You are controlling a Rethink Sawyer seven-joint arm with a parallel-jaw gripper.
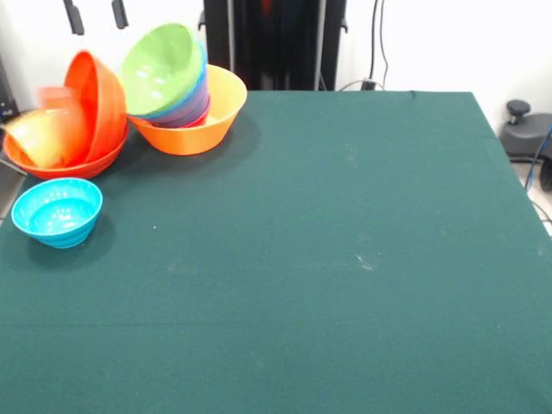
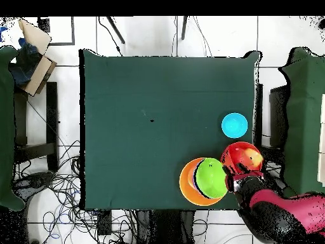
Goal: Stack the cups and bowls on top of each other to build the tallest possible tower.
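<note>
Two dark finger tips of the gripper are seen at the top edge of the front view, set apart, with nothing held between them; the jaws are judged open and empty. In the overhead view the arm is seen beside the red-orange bowls, which lean on edge with the pale-yellow cup tipped against them. Just beside them the tower is found: a large light-orange bowl holding blue and magenta bowls, with a lime green bowl tilted on top. A cyan bowl is placed apart on the table. It is advised that the next piece be gripped by its rim and lowered squarely, so that the tilted stack is not disturbed.
</note>
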